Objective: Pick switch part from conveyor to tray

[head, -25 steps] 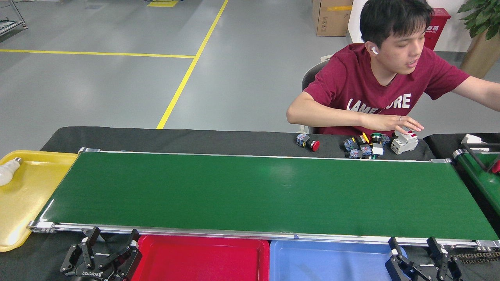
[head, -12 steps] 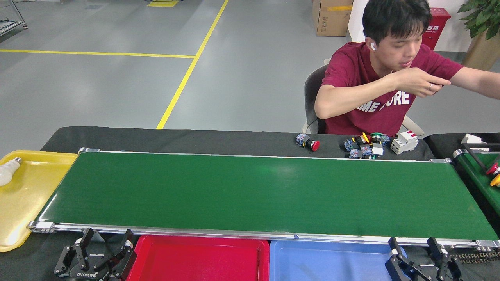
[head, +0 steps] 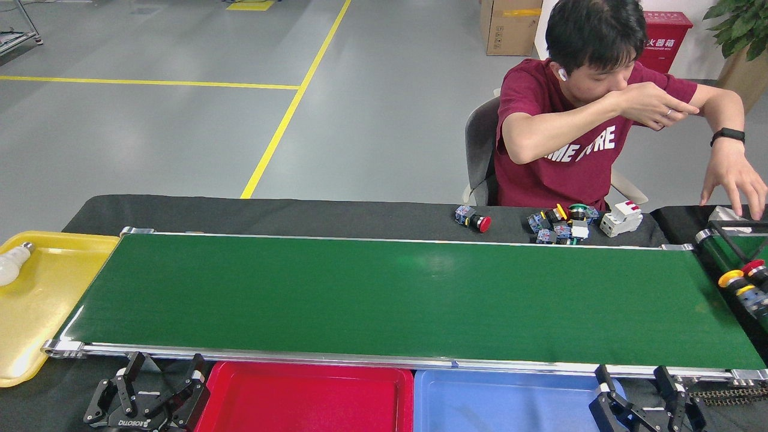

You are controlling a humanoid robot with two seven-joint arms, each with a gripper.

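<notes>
Bare conveyor [head: 396, 294]; switches [head: 741, 279] entering at 3 o'clock. Left end effector [head: 162, 375] and right end effector [head: 636, 381] open, empty. Risk: mistimed grasp on moving parts.

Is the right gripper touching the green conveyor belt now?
Apart. In the head view, the right gripper stands open below the near silver rail, over the blue tray's edge, and the conveyor belt surface lies beyond that rail.
</notes>
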